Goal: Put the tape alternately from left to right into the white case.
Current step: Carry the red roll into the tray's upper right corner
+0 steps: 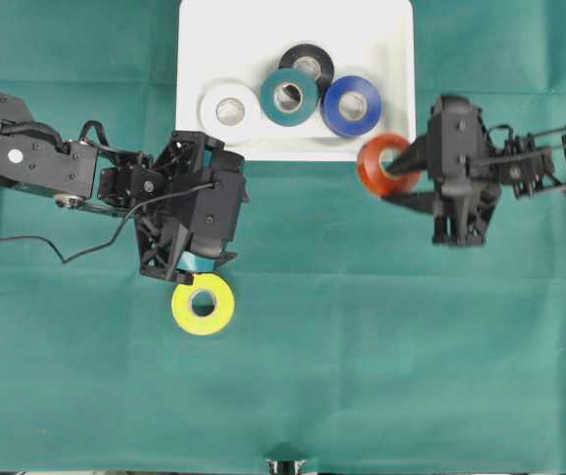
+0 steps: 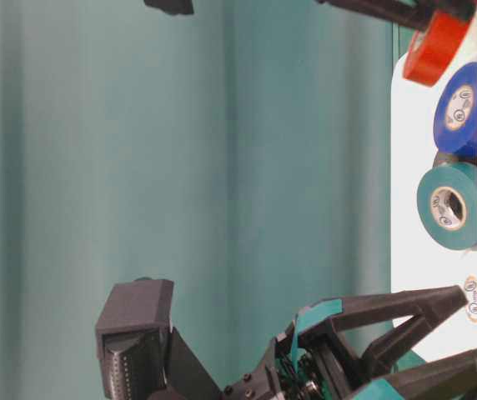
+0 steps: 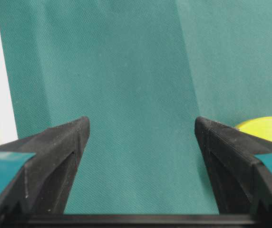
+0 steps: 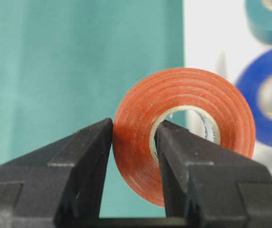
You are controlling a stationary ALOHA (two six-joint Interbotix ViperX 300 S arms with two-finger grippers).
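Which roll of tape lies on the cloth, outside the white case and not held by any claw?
The yellow roll. It lies flat on the green cloth; four rolls are in the case, and the right claw holds the orange-red roll.

Bright, even light from overhead; soft, faint shadows on the green cloth [image 1: 382, 376]. Mild glare washing out the white case [image 1: 263, 40]. Blurred blue roll [image 4: 269, 95] and teal roll [image 4: 269, 19] behind the sharp orange-red roll [image 4: 183, 128].

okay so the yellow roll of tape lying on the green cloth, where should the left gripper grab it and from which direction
The yellow roll lies flat on the cloth, its core hole facing up. Probably best: come straight down with the open left gripper, one finger in the hole and one outside, pinching the wall, as the right gripper holds the orange-red roll.
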